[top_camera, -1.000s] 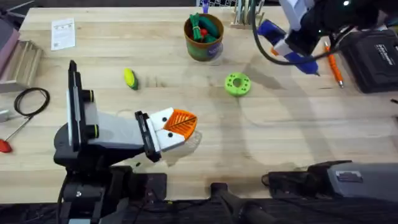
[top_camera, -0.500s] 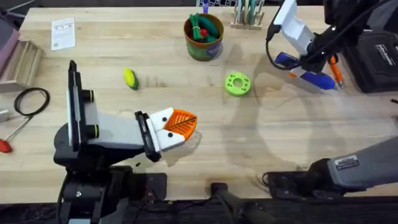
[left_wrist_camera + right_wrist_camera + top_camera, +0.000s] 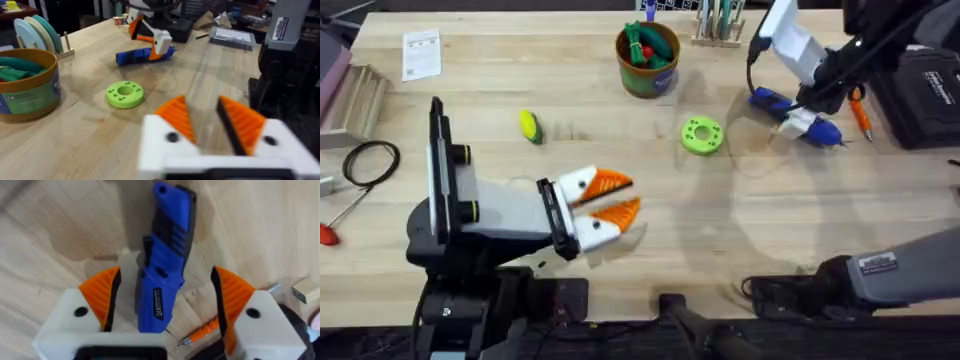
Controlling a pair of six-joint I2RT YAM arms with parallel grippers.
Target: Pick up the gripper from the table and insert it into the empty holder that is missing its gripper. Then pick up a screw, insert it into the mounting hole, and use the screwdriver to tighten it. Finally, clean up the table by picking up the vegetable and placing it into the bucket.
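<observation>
One butcher-block table [image 3: 740, 230], screwdriver [image 3: 798, 112] lying flat, shelves behind

We see a large light wooden butcher-block table [image 3: 650, 215] carrying a scatter of things. Near its far edge stands a round brown-orange bucket with a green band [image 3: 648, 59], holding green and red toy pieces. Well to the left of it lies a small oblong yellow vegetable with a green end [image 3: 529, 126], and near the bucket on the right a flat bright-green disc with holes [image 3: 702, 135]. Further right a thick blue pen-shaped screwdriver [image 3: 796, 113] lies flat on the wood, a slim orange-handled tool [image 3: 861, 115] just beside it. A white printed card [image 3: 421, 54] lies at the far left, and a coiled black cable [image 3: 371, 162] near the left edge.
</observation>
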